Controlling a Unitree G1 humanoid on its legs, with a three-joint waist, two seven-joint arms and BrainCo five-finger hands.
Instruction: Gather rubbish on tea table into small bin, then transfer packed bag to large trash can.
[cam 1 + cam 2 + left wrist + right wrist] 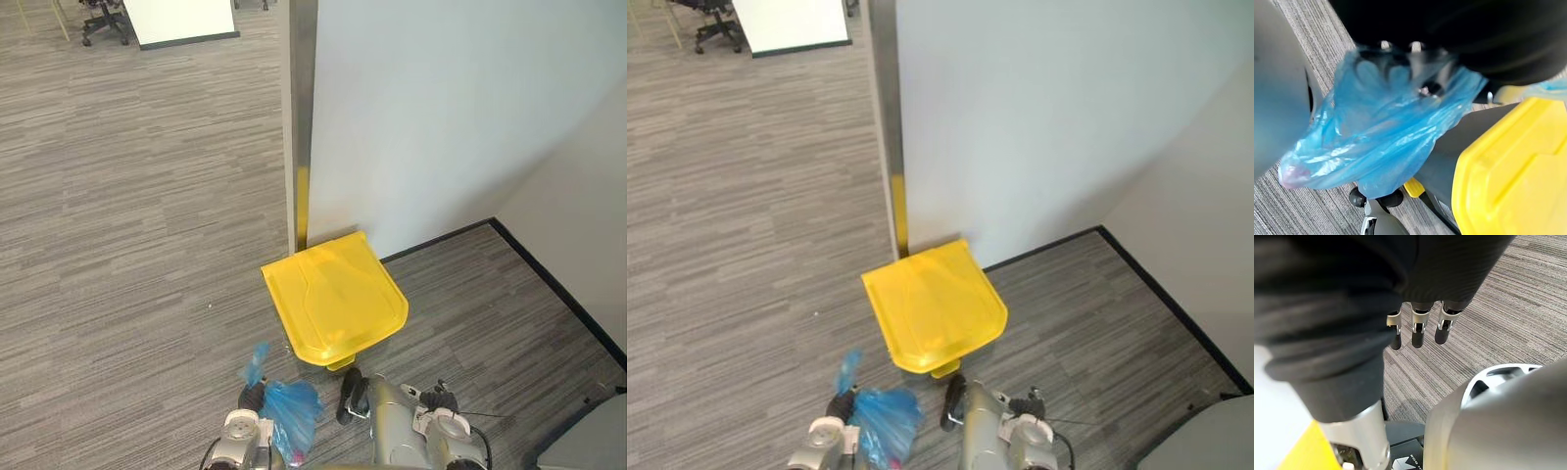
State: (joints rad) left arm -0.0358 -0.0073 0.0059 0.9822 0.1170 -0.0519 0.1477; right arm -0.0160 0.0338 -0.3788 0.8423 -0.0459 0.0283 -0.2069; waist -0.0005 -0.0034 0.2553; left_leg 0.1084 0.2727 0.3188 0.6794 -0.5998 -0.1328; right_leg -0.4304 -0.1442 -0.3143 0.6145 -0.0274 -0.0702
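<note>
L hand (pixel 253 397): just short of the yellow trash can (pixel 338 299), at its near-left corner. Fingers clenched round the neck of the blue bag (pixel 292 411). Bag hangs packed, close beside the can's near edge, not in it.
R hand (pixel 1418 330): near side of can, by the yellow pedal (pixel 341 364). Fingers straight and slack, nothing held.
Can: lid down, standing on grey carpet (pixel 137 255).
Directly behind can: metal post (pixel 302 117) and white wall (pixel 441 108).
Far beyond can, to its left: office chair (pixel 103 20).
</note>
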